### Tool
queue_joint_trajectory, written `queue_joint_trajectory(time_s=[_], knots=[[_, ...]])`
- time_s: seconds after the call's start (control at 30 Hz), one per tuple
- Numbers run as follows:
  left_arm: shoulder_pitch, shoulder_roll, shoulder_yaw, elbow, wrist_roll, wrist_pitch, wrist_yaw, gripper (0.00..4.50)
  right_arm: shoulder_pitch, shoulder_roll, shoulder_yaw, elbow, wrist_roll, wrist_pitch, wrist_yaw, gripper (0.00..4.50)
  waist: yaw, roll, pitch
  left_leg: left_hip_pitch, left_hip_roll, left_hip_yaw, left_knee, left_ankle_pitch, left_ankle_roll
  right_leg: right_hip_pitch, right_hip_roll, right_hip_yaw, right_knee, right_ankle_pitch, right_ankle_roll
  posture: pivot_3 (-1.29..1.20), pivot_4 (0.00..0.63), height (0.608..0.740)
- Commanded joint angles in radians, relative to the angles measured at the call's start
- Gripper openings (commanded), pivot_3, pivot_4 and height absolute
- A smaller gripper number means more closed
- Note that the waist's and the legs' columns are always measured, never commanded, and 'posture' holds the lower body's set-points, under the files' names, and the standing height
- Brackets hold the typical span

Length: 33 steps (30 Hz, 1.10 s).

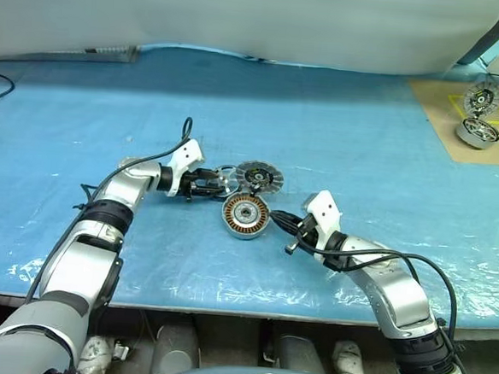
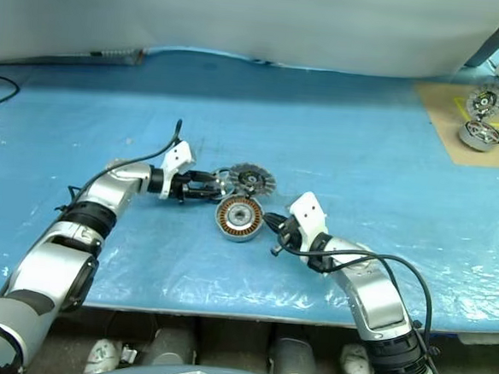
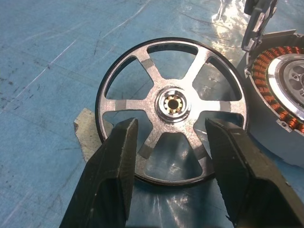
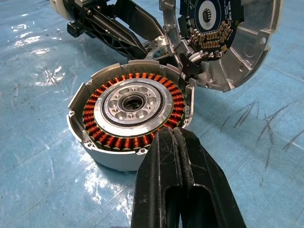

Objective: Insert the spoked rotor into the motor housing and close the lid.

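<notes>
L gripper (image 3: 168, 156) fingers straddle shiny six-spoke rotor (image 3: 173, 107) w/ dark rim, grasp unclear; R gripper (image 4: 176, 142) clenched empty beside copper-wound housing (image 4: 130, 118).

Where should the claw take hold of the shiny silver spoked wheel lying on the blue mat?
Grip the shiny silver spoked wheel by its central hub, coming from the side away from the copper-wound round metal housing. It sits tilted with open gaps between spokes, so one finger could drop through a gap. The left claw already straddles that hub.
</notes>
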Motion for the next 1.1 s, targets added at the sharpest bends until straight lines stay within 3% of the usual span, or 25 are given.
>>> queue_joint_trajectory(time_s=[0.03, 0.1, 0.17, 0.47, 0.83, 1.1], knots=[[-0.013, -0.002, -0.01, 0.027, 0.034, -0.023, 0.031, 1.86, 0.004, 0.003, -0.002, -0.039, 0.005, -0.012, -0.004, 0.0, 0.003, 0.0, 0.0, 0.0, 0.0, 0.0, 0.0, 0.0, 0.0, 0.0, 0.0, 0.0, 0.0, 0.0, 0.0, 0.0, 0.15, 0.74], [-0.015, -0.005, -0.008, 0.027, 0.039, -0.033, 0.043, 1.31, 0.006, 0.003, -0.002, -0.042, 0.006, -0.01, -0.006, 0.0, 0.006, 0.0, 0.0, 0.001, 0.0, 0.0, 0.0, 0.0, 0.0, 0.001, 0.0, 0.0, 0.0, 0.0, 0.0, 0.0, 0.15, 0.74], [-0.012, -0.005, -0.004, 0.015, 0.039, -0.035, 0.048, 1.18, 0.009, 0.003, -0.002, -0.044, 0.007, -0.009, -0.007, 0.0, 0.01, 0.0, 0.0, 0.001, 0.0, 0.0, 0.0, 0.0, 0.0, 0.002, -0.001, 0.0, 0.0, 0.0, 0.0, 0.0, 0.15, 0.74], [0.067, 0.076, 0.039, -0.179, -0.013, 0.053, -0.001, 1.18, 0.047, 0.013, -0.05, -0.066, 0.039, -0.1, 0.008, 0.0, 0.011, 0.0, 0.0, 0.0, 0.0, 0.0, -0.002, 0.0, 0.0, 0.0, 0.0, 0.0, -0.001, 0.0, 0.0, 0.0, 0.15, 0.74], [0.308, 0.294, 0.066, -0.72, -0.186, 0.358, -0.169, 1.0, 0.157, 0.02, -0.103, 0.097, 0.026, -0.38, 0.072, 0.0, 0.001, 0.0, 0.001, 0.0, 0.0, 0.0, -0.005, 0.0, 0.0, -0.003, 0.0, -0.001, -0.003, -0.001, 0.001, 0.0, 0.15, 0.74], [0.34, 0.322, 0.044, -0.956, -0.283, 0.496, -0.172, 1.0, 0.184, 0.006, -0.084, 0.13, 0.045, -0.416, 0.149, 0.0, -0.008, 0.0, 0.001, -0.001, 0.001, 0.001, -0.005, 0.0, 0.0, -0.004, 0.0, -0.001, -0.003, -0.001, 0.0, 0.0, 0.15, 0.74]])
